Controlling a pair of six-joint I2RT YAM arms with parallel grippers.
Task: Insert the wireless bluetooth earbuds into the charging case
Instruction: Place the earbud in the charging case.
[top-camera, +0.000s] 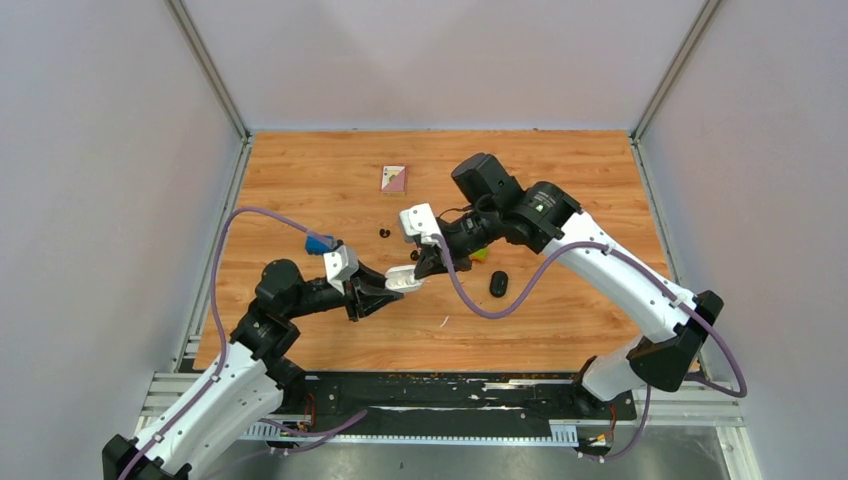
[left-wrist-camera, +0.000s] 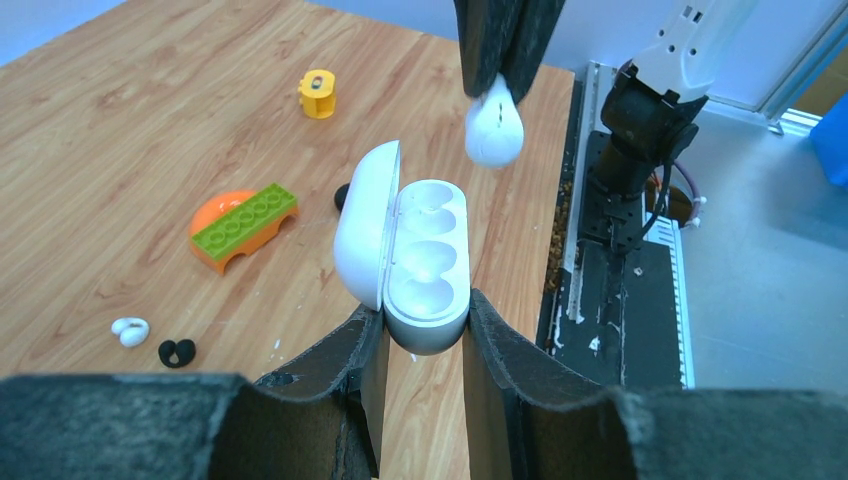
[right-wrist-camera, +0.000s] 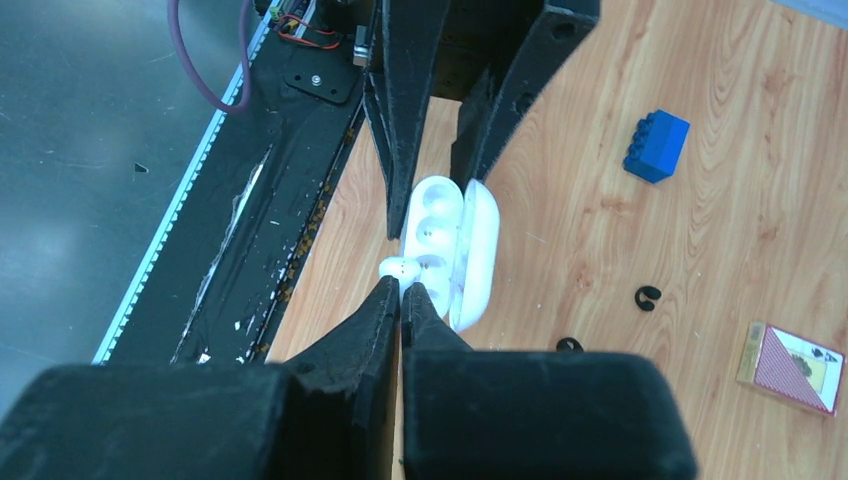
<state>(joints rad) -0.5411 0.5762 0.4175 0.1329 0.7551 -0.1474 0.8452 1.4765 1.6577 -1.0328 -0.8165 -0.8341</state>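
My left gripper (left-wrist-camera: 425, 308) is shut on the base end of a white charging case (left-wrist-camera: 428, 250), held up with its lid (left-wrist-camera: 362, 225) swung open to the left and its moulded wells bare. My right gripper (right-wrist-camera: 402, 284) is shut on a white earbud (right-wrist-camera: 397, 267), which hangs just above the far right rim of the case (right-wrist-camera: 432, 228). From the left wrist this earbud (left-wrist-camera: 494, 125) sits under the right fingers (left-wrist-camera: 505, 40). Another white earbud (left-wrist-camera: 130, 330) and a black one (left-wrist-camera: 177, 352) lie on the table. In the top view the two grippers meet at centre (top-camera: 410, 275).
An orange-and-green toy (left-wrist-camera: 243, 225) and a yellow piece (left-wrist-camera: 318, 93) lie beyond the case. A black case (top-camera: 498, 284) sits to the right, a card box (right-wrist-camera: 795, 367) and a blue brick (right-wrist-camera: 657, 145) farther off. Two black earbuds (right-wrist-camera: 648, 297) lie on the wood.
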